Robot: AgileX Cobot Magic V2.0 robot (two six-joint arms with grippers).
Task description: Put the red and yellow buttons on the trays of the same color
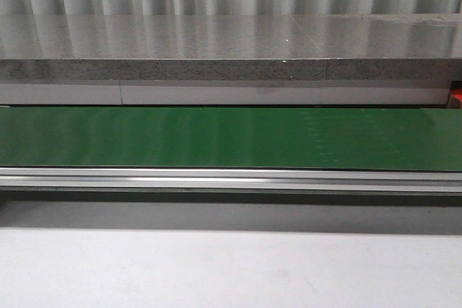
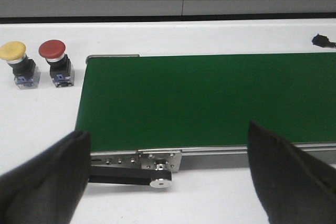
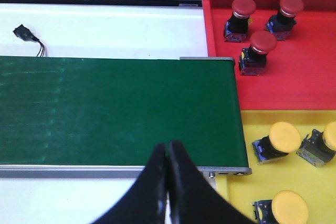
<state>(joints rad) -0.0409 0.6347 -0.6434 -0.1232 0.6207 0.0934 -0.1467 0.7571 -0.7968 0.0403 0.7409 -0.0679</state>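
In the left wrist view a yellow button and a red button stand upright side by side on the white table, beside the end of the green belt. My left gripper is open and empty, over the belt's near rail. In the right wrist view the red tray holds three red buttons and the yellow tray holds three yellow buttons. My right gripper is shut and empty over the belt's near edge. No gripper shows in the front view.
The green conveyor belt runs across the front view, with a metal rail in front and a grey stone ledge behind. A small black connector with wires lies on the table behind the belt; it also shows in the left wrist view.
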